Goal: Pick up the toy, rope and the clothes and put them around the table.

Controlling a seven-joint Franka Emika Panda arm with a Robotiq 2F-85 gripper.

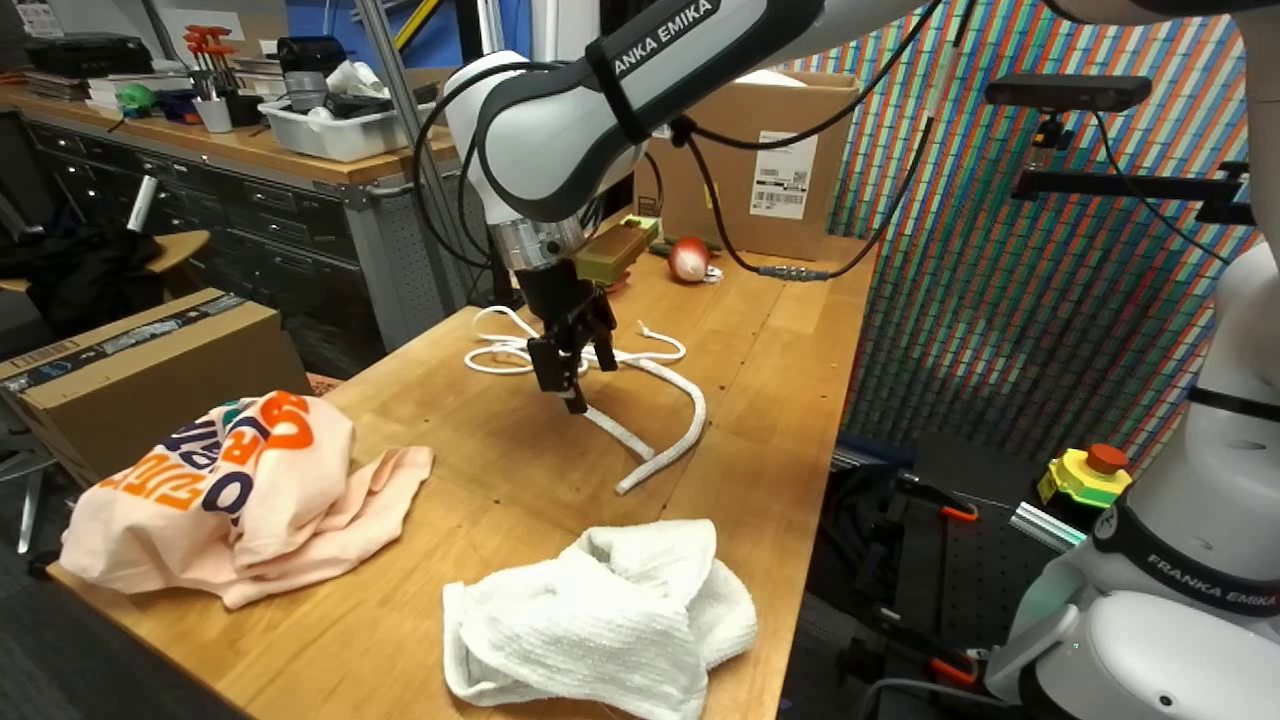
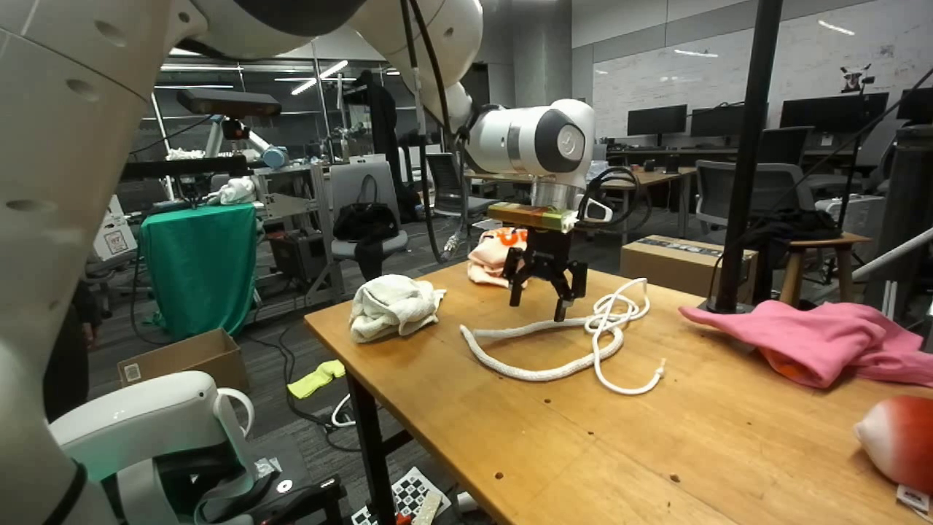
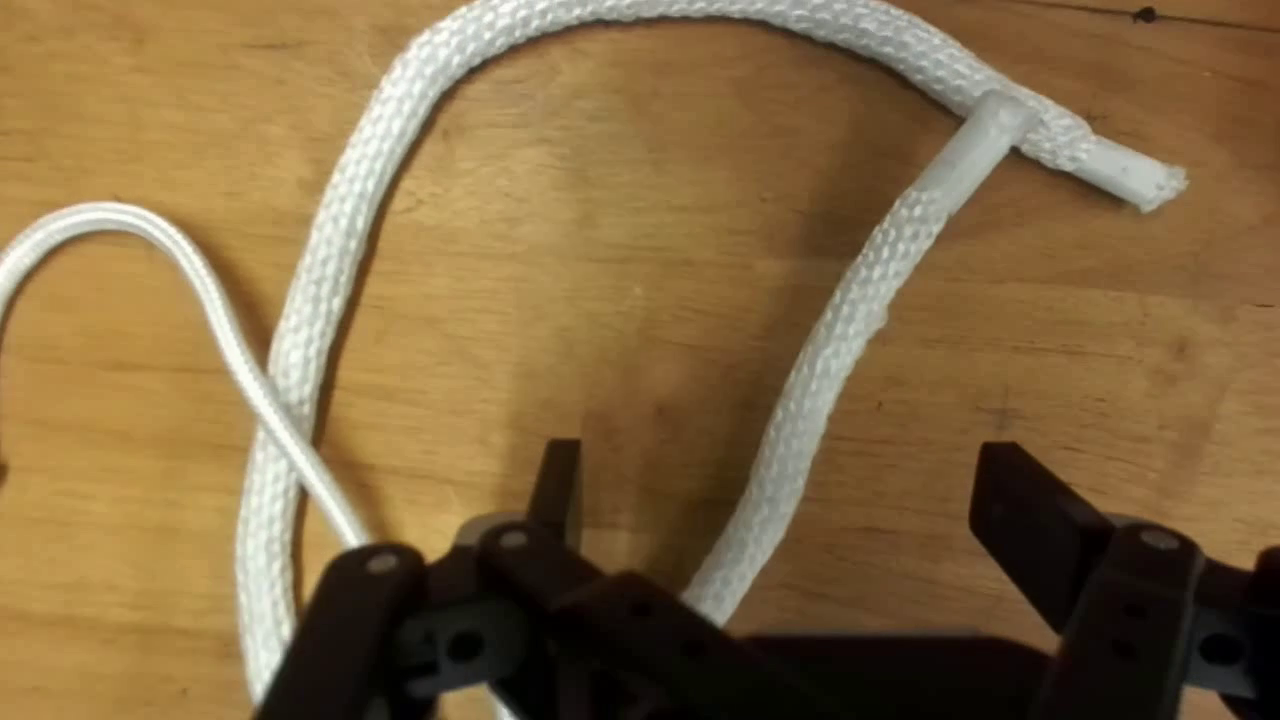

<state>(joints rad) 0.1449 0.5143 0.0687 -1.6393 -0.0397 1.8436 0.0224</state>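
Towel (image 2: pixel 397 308): in an exterior view, left of the pincer (image 3: pixel 785 485) and apart from it, bunched on the table (image 2: pixel 619 452). We judge it soft and light; a raised fold would be the hold.
Shirt (image 2: pixel 490 261): behind the pincer and to its left, heaped, peach with printed letters. Limp, we expect; pinch a ridge.
Pincer: jaws wide apart, nothing held, pointing down above the rope (image 3: pixel 342 222).
Rope: beneath the pincer; in the wrist view a thick strand runs between the jaws. Contact we cannot confirm. We rate it light, bendable yet springy, not fragile; the sleeved ends look smoother, perhaps slippery. We would close on the braided stretch, short of the sleeve.
Cord (image 3: pixel 236 352): right of the pincer, looped, crossing over the rope. Thin; we note it could snag and come along.
Pink cloth (image 2: pixel 824 343): right of the pincer, well apart. Soft by its folds; grasp at a crease.
Toy (image 2: pixel 904 437): farthest right of the pincer, partly out of frame. Probably light and squeezable; we advise gripping across the round middle.
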